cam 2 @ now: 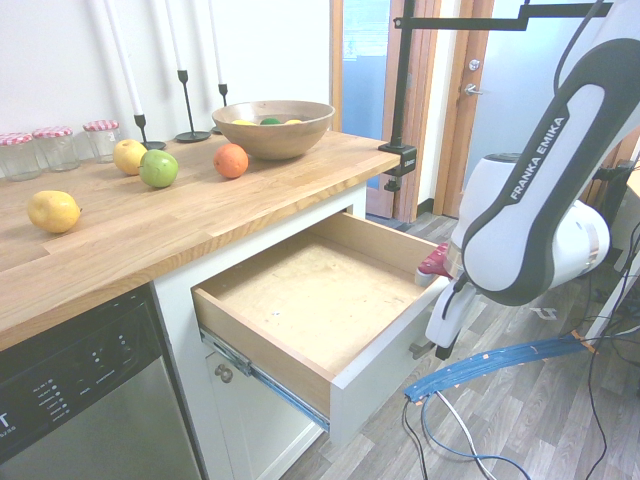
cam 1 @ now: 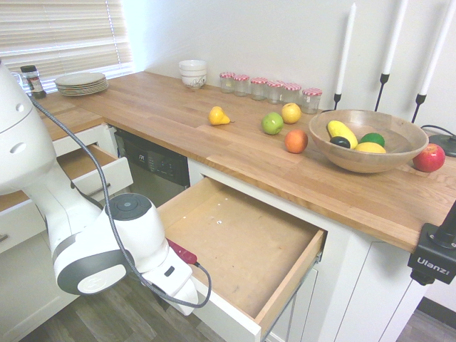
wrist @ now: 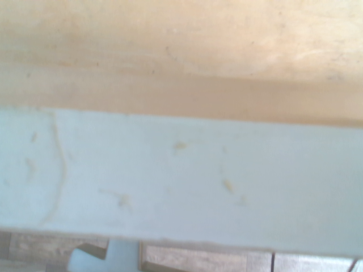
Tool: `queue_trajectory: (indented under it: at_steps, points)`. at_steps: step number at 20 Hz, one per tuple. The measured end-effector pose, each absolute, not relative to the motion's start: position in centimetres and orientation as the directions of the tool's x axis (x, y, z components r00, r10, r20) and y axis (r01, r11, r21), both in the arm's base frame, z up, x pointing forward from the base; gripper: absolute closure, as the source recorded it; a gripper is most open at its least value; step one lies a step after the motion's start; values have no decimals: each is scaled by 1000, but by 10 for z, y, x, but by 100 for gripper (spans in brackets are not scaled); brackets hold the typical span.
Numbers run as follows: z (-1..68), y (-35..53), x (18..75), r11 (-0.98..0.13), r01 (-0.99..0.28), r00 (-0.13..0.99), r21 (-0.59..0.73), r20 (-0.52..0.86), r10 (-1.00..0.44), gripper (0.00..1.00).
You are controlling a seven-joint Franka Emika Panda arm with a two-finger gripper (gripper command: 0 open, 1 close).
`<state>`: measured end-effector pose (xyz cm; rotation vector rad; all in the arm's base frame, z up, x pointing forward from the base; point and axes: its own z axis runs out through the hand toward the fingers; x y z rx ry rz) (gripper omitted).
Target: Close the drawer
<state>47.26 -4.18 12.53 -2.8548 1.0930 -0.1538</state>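
Figure. The drawer (cam 2: 320,300), wide and deep with a white front and light wooden sides and bottom, stands pulled out from the cabinet under the worktop (cam 2: 150,235), roughly most of the way open; its inside is bare. The white arm hangs at the drawer's outer face, and the gripper (cam 2: 437,345) points down just outside the front panel, low against it. The fingers themselves are hidden behind the wrist housing in the first exterior view; they read as closed, with nothing held. The wrist view shows the top edge of the white front (wrist: 181,181) running across the picture with wooden interior beyond it, which places the gripper right at the front panel.

Risks, as judged from this position. The push seems to rest on a narrow contact beside the panel's middle rather than on a broad surface, so the closed gripper could slide along or off the smooth white face, and the drawer would then stop short. An off-centre push could also skew the drawer on its metal runner (cam 2: 285,395) and make it bind. If the gripper sits too high, it may ride over the top edge into the drawer. A second, smaller drawer (cam 1: 96,174) is open near the arm's elbow, and the arm could brush it as it moves in.
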Motion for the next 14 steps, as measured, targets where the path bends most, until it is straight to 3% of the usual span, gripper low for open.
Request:
queue_trajectory:
  at_steps: [14]
  points:
    - [137,-33,578,-745,-653,739,-139,97,-666,100]
